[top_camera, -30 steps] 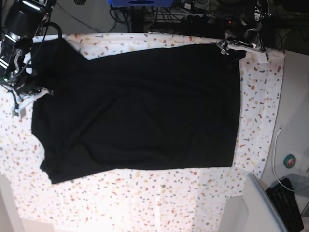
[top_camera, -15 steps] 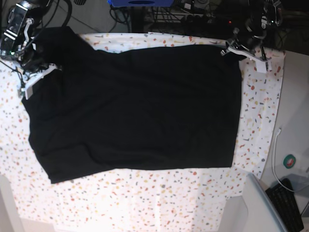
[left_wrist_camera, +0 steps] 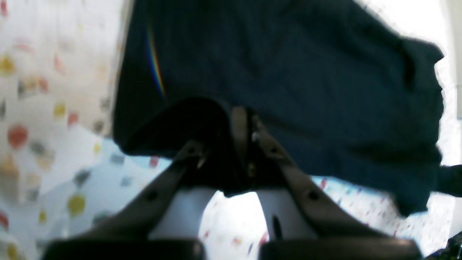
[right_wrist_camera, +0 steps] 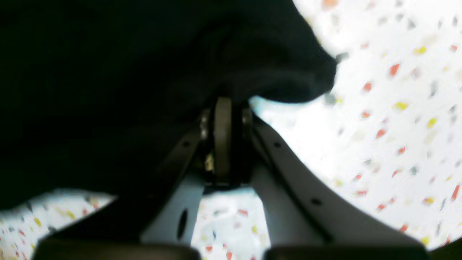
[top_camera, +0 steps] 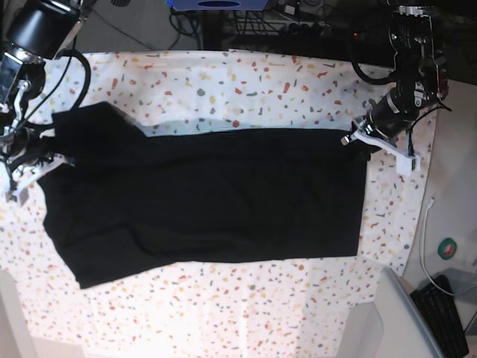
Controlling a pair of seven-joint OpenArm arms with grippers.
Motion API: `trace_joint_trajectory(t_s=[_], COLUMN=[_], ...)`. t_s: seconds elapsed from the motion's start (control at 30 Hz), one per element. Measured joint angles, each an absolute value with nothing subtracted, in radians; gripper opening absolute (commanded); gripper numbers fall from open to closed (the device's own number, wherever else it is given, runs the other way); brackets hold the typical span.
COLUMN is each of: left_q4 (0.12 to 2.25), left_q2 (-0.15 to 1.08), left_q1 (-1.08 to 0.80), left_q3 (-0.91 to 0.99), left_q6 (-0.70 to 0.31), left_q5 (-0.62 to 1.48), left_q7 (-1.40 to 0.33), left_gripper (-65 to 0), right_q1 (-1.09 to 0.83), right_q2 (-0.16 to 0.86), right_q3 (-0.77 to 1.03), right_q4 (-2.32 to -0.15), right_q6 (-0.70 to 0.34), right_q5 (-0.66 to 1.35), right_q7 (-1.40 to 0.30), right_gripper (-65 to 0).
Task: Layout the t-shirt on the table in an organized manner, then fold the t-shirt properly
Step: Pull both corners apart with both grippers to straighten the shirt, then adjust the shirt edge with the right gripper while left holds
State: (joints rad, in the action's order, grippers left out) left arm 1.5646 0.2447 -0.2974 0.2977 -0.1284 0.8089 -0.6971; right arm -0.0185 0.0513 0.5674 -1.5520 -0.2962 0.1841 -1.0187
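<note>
The black t-shirt [top_camera: 223,201] lies across the speckled table [top_camera: 261,82], its far edge lifted and drawn over toward the near side. At the shirt's far right corner, my left gripper [top_camera: 363,143] is shut on the fabric; in the left wrist view its fingers [left_wrist_camera: 240,133] pinch the dark cloth [left_wrist_camera: 288,65] above the table [left_wrist_camera: 43,108]. My right gripper [top_camera: 33,160] is shut on the shirt's far left part. In the right wrist view, that gripper [right_wrist_camera: 223,137] clamps black fabric [right_wrist_camera: 108,72] over the speckled cloth [right_wrist_camera: 397,108].
A black keyboard [top_camera: 443,317], a white cable [top_camera: 425,239] and a small teal disc [top_camera: 448,248] lie off the table's right edge. A pale grey box [top_camera: 395,321] sits at the near right corner. Cables and a blue object [top_camera: 216,4] are behind the far edge.
The left gripper has shut on the shirt's far right corner. Both arms have drawn the far edge toward the near side, baring a strip of table at the back.
</note>
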Motion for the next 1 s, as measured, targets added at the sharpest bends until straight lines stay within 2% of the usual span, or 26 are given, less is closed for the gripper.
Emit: trace_joint_trajectory(t_s=[0.13, 0.27, 0.37, 0.63, 0.77, 0.93, 0.97, 1.0], left_q4=[1.562, 1.562, 1.562, 1.562, 1.559, 1.560, 1.560, 1.560], left_q2=[0.243, 0.245, 0.244, 0.238, 0.223, 0.224, 0.223, 0.223], left_q1=[-0.379, -0.424, -0.435, -0.414, -0.401, -0.402, -0.403, -0.402], left_q3=[0.313, 0.332, 0.358, 0.352, 0.352, 0.352, 0.352, 0.352], left_q6=[-0.127, -0.127, -0.128, -0.130, -0.130, -0.130, -0.130, -0.130], left_q5=[0.801, 0.802, 0.802, 0.809, 0.805, 0.804, 0.805, 0.805], left_q7=[-0.708, -0.697, -0.707, -0.700, -0.701, -0.701, -0.701, -0.700], left_gripper=[-65.0, -65.0, -65.0, -65.0, -65.0, -65.0, -65.0, -65.0], right_q1=[-0.096, -0.091, -0.081, 0.102, 0.161, 0.254, 0.272, 0.279], right_q2=[0.046, 0.049, 0.065, 0.111, 0.112, 0.118, 0.116, 0.121], right_q3=[0.568, 0.565, 0.559, 0.556, 0.557, 0.408, 0.386, 0.358], right_q4=[-1.536, -1.477, -1.421, -1.308, -1.300, -1.192, -1.164, -1.151], right_q6=[-0.295, -0.296, -0.296, -0.295, -0.178, -0.165, -0.166, -0.166], right_q5=[0.176, 0.185, 0.184, 0.188, 0.176, 0.187, 0.194, 0.195], right_q7=[-1.039, -0.924, -0.903, -0.905, -1.007, -0.971, -0.971, -0.973], right_gripper=[-65.0, -65.0, -65.0, -65.0, -65.0, -65.0, -60.5, -51.6])
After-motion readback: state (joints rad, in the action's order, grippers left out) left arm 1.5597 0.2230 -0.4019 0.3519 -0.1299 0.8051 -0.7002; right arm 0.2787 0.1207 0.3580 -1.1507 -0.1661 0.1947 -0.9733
